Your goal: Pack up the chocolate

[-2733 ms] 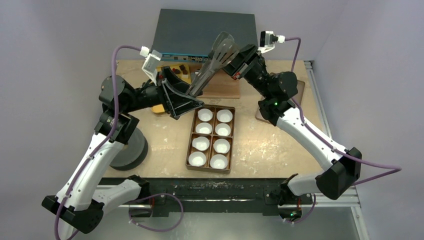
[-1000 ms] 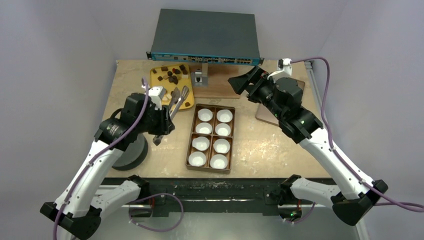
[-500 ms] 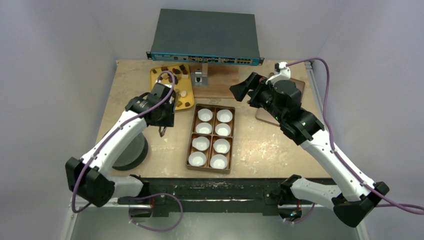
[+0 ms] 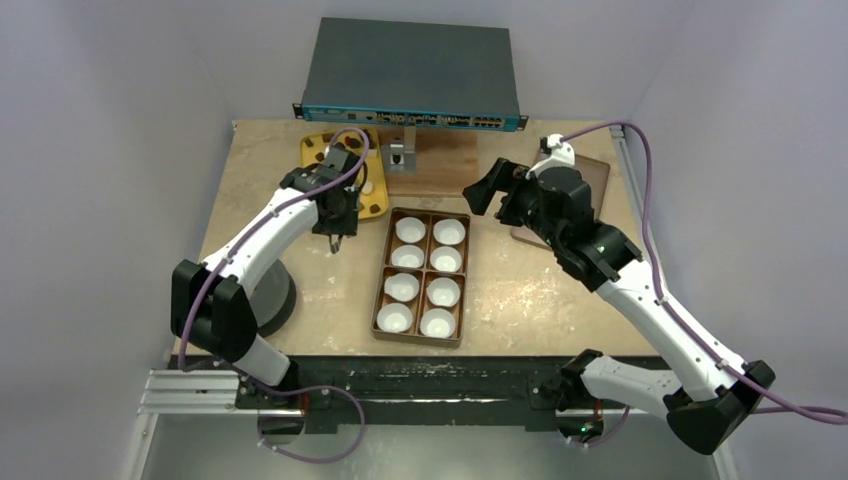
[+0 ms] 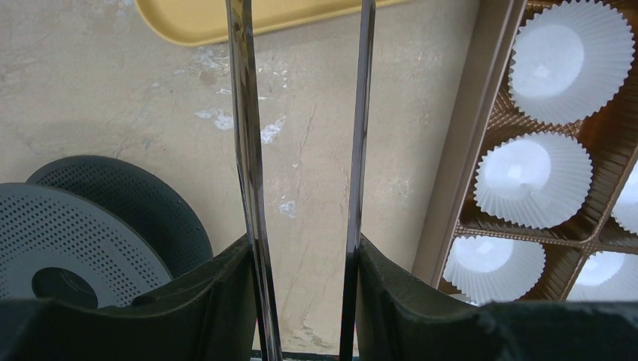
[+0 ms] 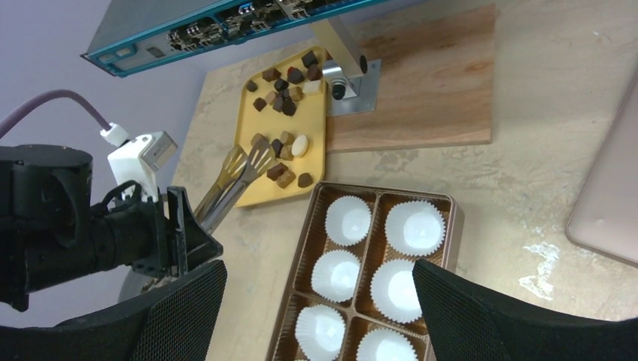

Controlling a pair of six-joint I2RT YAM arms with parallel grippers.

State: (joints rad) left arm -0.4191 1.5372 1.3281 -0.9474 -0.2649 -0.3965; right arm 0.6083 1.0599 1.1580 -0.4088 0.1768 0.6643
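Left tool [image 5: 301,259]: clamped on the metal tongs [image 5: 245,150], one finger [image 5: 218,301] pressed against the outside of each arm; arms standing apart, bare worktop [image 5: 305,143] showing between them.
Tongs heads: over the near end of the yellow tray [image 6: 297,122], just beside a few pieces; touching them or not, cannot tell.
Right tool [image 4: 488,190]: spread wide, gripping nothing, hovering over the far end of the box [image 6: 384,189], well apart from the left tool.
Chocolate [image 6: 286,105]: all on the yellow tray, one cluster at the far end, another at the near end; mostly dark brown, some tan, two pale.
Box: on the worktop just beside the tray, a white paper cup [image 6: 350,220] in each visible compartment.
Wooden board [image 6: 421,83]: beyond the box, next to the tray.
Perforated grey disc [image 5: 60,241]: on the worktop, left of the box.
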